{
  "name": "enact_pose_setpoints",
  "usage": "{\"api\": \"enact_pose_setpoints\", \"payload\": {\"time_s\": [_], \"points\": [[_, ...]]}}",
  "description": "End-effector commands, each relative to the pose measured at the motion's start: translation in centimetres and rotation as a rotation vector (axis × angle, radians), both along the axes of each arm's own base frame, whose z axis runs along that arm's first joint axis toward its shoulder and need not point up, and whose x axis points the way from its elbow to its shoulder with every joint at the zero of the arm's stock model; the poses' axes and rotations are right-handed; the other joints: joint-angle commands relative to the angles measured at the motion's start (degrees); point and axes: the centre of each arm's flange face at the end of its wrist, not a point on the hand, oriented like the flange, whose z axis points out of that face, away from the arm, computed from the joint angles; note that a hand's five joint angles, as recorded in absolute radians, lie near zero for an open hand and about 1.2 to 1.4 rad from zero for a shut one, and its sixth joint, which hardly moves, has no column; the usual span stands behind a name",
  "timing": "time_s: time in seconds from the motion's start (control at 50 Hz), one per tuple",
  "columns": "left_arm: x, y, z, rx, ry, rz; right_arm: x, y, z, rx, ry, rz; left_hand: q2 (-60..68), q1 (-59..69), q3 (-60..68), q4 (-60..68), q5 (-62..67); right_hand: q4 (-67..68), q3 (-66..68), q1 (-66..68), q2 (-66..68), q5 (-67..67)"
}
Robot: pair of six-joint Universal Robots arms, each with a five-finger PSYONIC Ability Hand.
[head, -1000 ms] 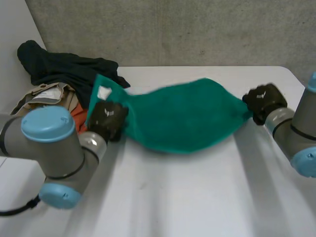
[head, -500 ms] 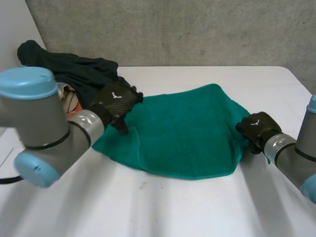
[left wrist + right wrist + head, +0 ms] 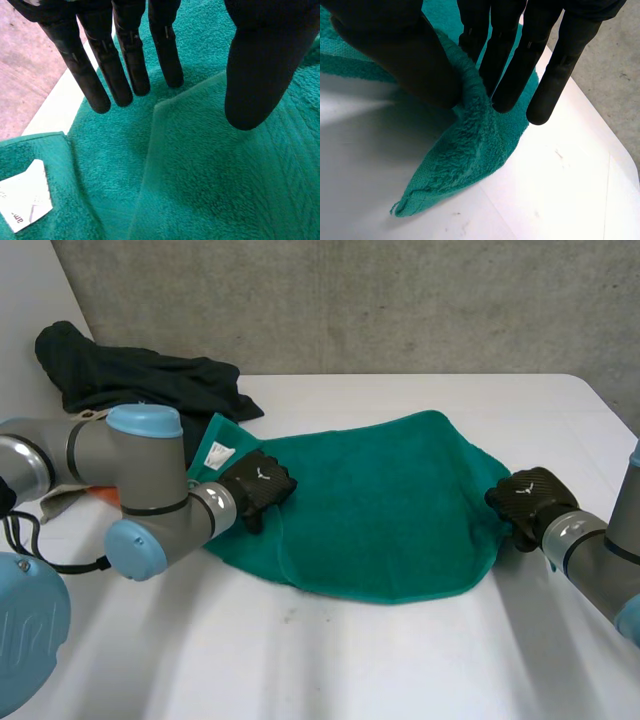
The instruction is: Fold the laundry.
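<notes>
Lighting: soft, even, from above. Worktop point(image 3: 400, 660): bright white, pale sheen in the right wrist view. Towel point(image 3: 380, 500): thin soft shadow under its near edge, pile evenly lit. Dark clothes point(image 3: 140, 378): folds mostly lost in dark.

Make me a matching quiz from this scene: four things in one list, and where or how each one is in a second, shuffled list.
Things
1. teal terry towel
2. dark heap of clothes
3. small white label
4. right hand

Places and states
A. pinching the towel's corner between thumb and fingers
B. piled at the far left corner of the white table
C. spread across the middle of the table
D. on the towel's corner beside the left hand

Pairs: 1-C, 2-B, 3-D, 4-A
</notes>
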Motion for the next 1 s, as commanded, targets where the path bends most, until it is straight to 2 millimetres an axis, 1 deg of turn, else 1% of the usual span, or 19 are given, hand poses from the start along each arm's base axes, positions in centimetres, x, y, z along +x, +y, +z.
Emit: {"api": "enact_pose_setpoints", "payload": {"time_s": [0.02,0.06,0.26,0.34,0.36,0.42,0.46,0.48,0.56,0.62,0.64,0.66,0.7,0.72,0.78,0.84,0.9,0.92,1.0], "points": [[0.1,0.0,-0.1,0.002,-0.004,0.006,-0.2,-0.2,0.1,-0.004,0.001,-0.007,4.15,3.37,4.21,4.15,4.41,11.57,12.13,16.78,12.81,13.40],[0.2,-0.1,-0.1,0.001,-0.006,0.010,-0.4,-0.4,0.1,-0.007,0.001,-0.014,-10.77,-11.56,-10.71,-10.77,-10.52,11.57,12.13,16.78,12.81,13.40],[0.3,-0.1,-0.9,0.009,-0.023,0.007,-0.5,-0.4,0.1,-0.007,0.001,-0.015,-9.68,-10.47,-9.62,-9.68,-9.43,11.57,12.13,16.78,12.81,13.40],[0.2,0.1,-1.2,0.013,-0.027,0.003,-0.5,-0.4,0.1,-0.007,0.001,-0.015,1.72,0.93,1.78,1.72,1.97,11.57,12.13,16.78,12.81,13.40],[0.2,0.0,-1.1,0.012,-0.026,0.003,-0.5,-0.5,0.2,-0.009,0.000,-0.015,12.92,12.13,12.98,12.92,13.17,11.57,12.13,16.78,12.81,13.40],[0.2,0.0,-1.1,0.010,-0.026,0.001,-0.5,-0.6,0.3,-0.012,-0.001,-0.015,27.78,26.99,27.84,27.78,28.03,11.57,12.13,16.78,12.81,13.40],[0.2,0.0,-1.0,0.007,-0.027,0.002,-0.6,-0.7,0.3,-0.015,-0.002,-0.018,30.86,30.07,30.92,30.86,31.11,11.57,12.13,16.78,12.81,13.40],[0.3,0.1,-1.0,-0.009,-0.045,-0.007,-0.7,-0.8,0.3,-0.013,-0.002,-0.022,39.00,38.21,39.06,39.00,39.25,11.57,12.13,16.78,12.81,13.40],[0.4,0.0,-0.5,-0.047,-0.080,-0.008,-1.2,-1.1,0.7,-0.016,0.000,-0.041,39.08,38.29,39.14,39.08,39.33,11.57,12.13,16.78,12.81,13.40],[0.9,-0.1,1.1,-0.088,-0.100,0.042,-1.7,-1.5,1.7,-0.044,-0.006,-0.062,39.08,38.29,39.14,39.08,39.33,11.57,12.13,16.78,12.81,13.40],[1.1,0.0,1.6,-0.099,-0.104,0.058,-1.9,-1.5,2.7,-0.063,0.001,-0.066,39.08,38.29,39.14,39.08,39.33,11.57,12.13,16.78,12.81,13.40],[1.6,0.3,3.5,-0.129,-0.101,0.097,-2.1,-1.4,3.1,-0.065,0.005,-0.071,39.08,38.29,39.14,39.08,39.33,11.57,12.13,16.78,12.81,13.40],[2.2,0.8,5.7,-0.165,-0.089,0.126,-2.3,-0.9,4.1,-0.062,0.021,-0.072,39.08,38.29,39.14,39.08,39.33,11.57,12.13,16.78,12.81,13.40],[2.8,1.7,8.2,-0.201,-0.069,0.148,-2.6,-0.5,5.4,-0.063,0.046,-0.067,39.08,38.29,39.14,39.08,39.33,11.57,12.13,16.78,12.81,13.40],[3.9,3.4,11.2,-0.238,-0.031,0.174,-3.0,0.3,7.8,-0.079,0.085,-0.063,39.08,38.29,39.14,39.08,39.33,11.57,12.13,16.78,12.81,13.40],[5.7,7.4,16.6,-0.294,0.076,0.216,-4.1,2.2,14.9,-0.220,0.129,-0.080,39.08,38.29,39.14,39.08,39.33,11.57,12.13,16.78,12.81,13.40],[6.9,9.5,18.9,-0.324,0.132,0.243,-4.3,3.1,17.8,-0.292,0.131,-0.085,39.08,38.29,39.14,39.08,39.33,11.57,12.13,16.78,12.81,13.40],[7.5,10.6,20.1,-0.345,0.158,0.256,-4.4,4.0,19.5,-0.332,0.134,-0.084,39.08,38.29,39.14,39.08,39.33,11.57,12.13,16.78,12.81,13.40],[8.7,12.2,22.1,-0.395,0.192,0.278,-4.9,5.1,21.2,-0.331,0.155,-0.087,39.08,38.29,39.14,39.08,39.33,11.57,12.13,16.78,12.81,13.40]]}}
